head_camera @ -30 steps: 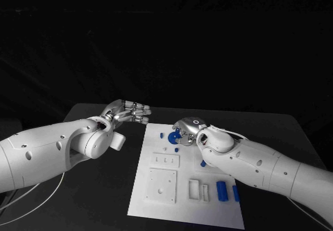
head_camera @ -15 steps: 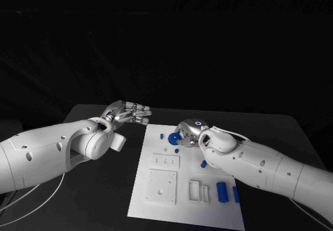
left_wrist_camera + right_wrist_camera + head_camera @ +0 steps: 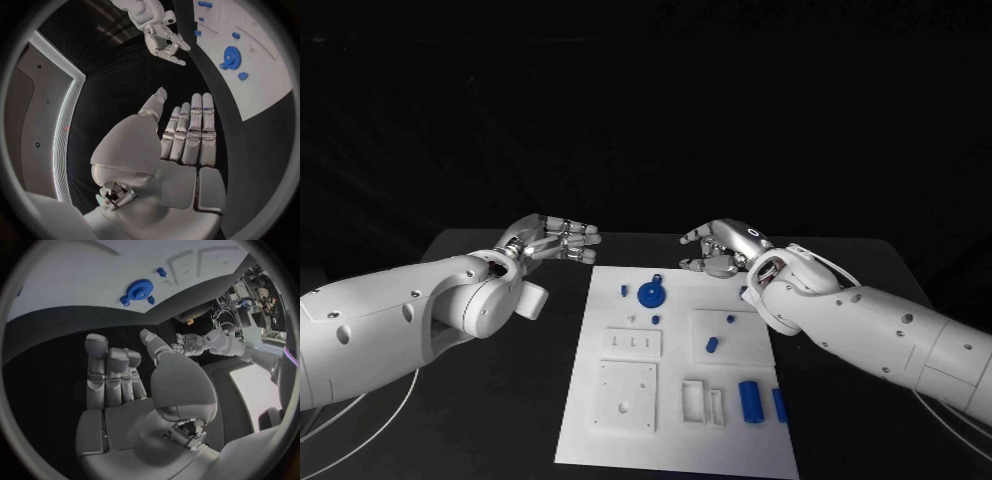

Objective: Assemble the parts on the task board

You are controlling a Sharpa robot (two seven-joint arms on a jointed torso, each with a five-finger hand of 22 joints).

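Since a second ago the right hand [image 3: 721,247] has lifted off the round blue gear part [image 3: 651,295], fingers now apart and empty. The left hand [image 3: 557,238] hovers likewise spread. The gear rests on the white rectangular task board [image 3: 678,440].

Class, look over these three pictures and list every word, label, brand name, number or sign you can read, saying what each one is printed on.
None can be read.
The task board carries only raised outlines and blue parts, such as the blue gear; no lettering shows.
The left hand shows no markings, and the right hand only a small ring on its back.
Equipment in the room behind, in the right wrist view, is too small and blurred to read.
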